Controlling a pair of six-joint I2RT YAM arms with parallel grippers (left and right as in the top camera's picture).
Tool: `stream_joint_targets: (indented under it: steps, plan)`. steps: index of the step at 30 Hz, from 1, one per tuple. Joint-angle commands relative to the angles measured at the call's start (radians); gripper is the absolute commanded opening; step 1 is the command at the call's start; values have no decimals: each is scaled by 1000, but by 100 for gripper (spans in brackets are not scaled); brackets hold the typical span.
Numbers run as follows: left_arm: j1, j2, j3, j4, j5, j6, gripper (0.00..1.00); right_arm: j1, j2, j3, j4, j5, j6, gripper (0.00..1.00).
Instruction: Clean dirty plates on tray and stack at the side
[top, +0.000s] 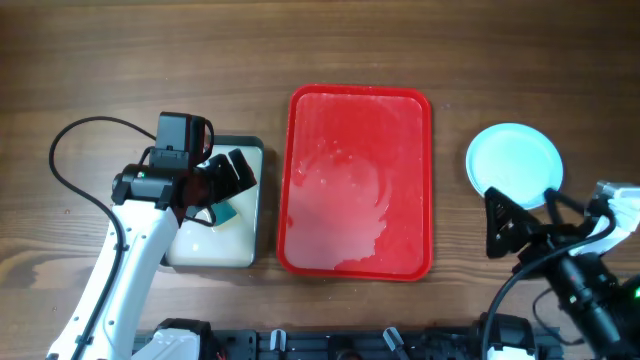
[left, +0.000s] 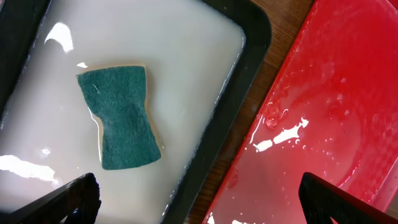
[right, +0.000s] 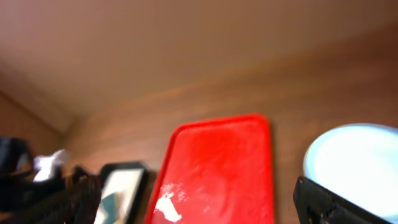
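The red tray (top: 360, 180) lies in the middle of the table, wet, with no plate on it; it also shows in the left wrist view (left: 323, 124) and the right wrist view (right: 217, 168). A pale blue plate (top: 514, 160) lies on the table to the tray's right, also in the right wrist view (right: 354, 155); I cannot tell whether other plates lie under it. My left gripper (top: 222, 185) (left: 199, 202) is open and empty above the cream tray's right edge. My right gripper (top: 520, 215) (right: 199, 202) is open and empty, just in front of the plate.
A black-rimmed cream tray (top: 250, 235) (left: 249, 37) holding milky water stands left of the red tray. A green sponge (left: 121, 118) lies in it. A black cable (top: 60, 170) loops at the far left.
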Motion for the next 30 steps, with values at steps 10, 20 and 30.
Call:
stream_joint_targets:
  steps: [10, 20, 30]
  plan:
    - [3, -5, 2, 2, 11, 8, 100, 81, -512, -925, 640, 60, -206, 100]
    - [3, -5, 2, 2, 11, 8, 100, 102, -512, -1128, 981, 67, -206, 100]
    - [3, -5, 2, 2, 11, 8, 100, 102, -510, -1127, 980, 67, -206, 100]
